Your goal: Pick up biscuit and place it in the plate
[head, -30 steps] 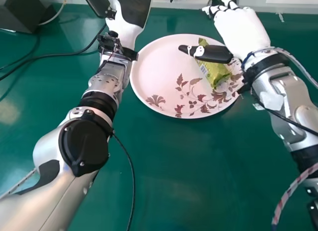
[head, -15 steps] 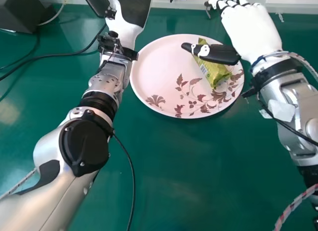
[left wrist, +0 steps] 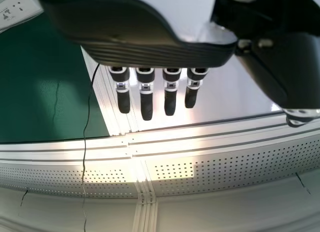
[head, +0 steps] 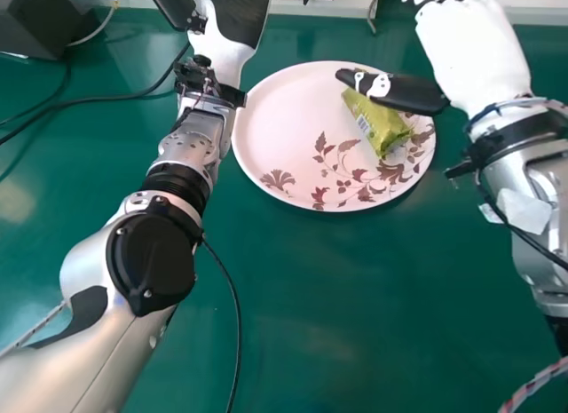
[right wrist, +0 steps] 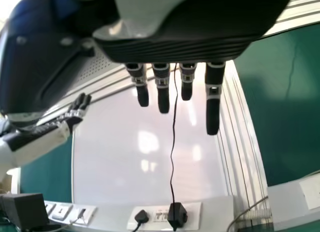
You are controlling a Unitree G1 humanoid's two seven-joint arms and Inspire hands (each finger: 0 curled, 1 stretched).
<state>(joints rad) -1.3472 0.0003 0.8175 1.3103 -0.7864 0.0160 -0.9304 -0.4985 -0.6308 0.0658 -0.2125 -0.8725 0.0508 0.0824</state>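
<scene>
The biscuit in its green wrapper (head: pixel 377 122) lies on the right part of the pink plate (head: pixel 288 129), beside the brown leaf print. My right hand (head: pixel 475 53) is over the table just right of the plate, its thumb stretching left above the wrapper's upper end; whether they touch I cannot tell. In the right wrist view the right hand (right wrist: pixel 213 110) has straight fingers with nothing held. My left hand (head: pixel 232 18) is beyond the plate's upper left edge, and the left hand (left wrist: pixel 146 105) shows extended, empty fingers in the left wrist view.
A dark box (head: pixel 35 20) stands at the far left, with black cables (head: pixel 98 99) running over the green table (head: pixel 355 324). A grey ledge with sockets borders the table's far edge. Another cable hangs beside my left forearm.
My right hand and forearm have moved right and slightly away, the thumb shifting right over the wrapper. The biscuit, plate and left arm have kept their places.
</scene>
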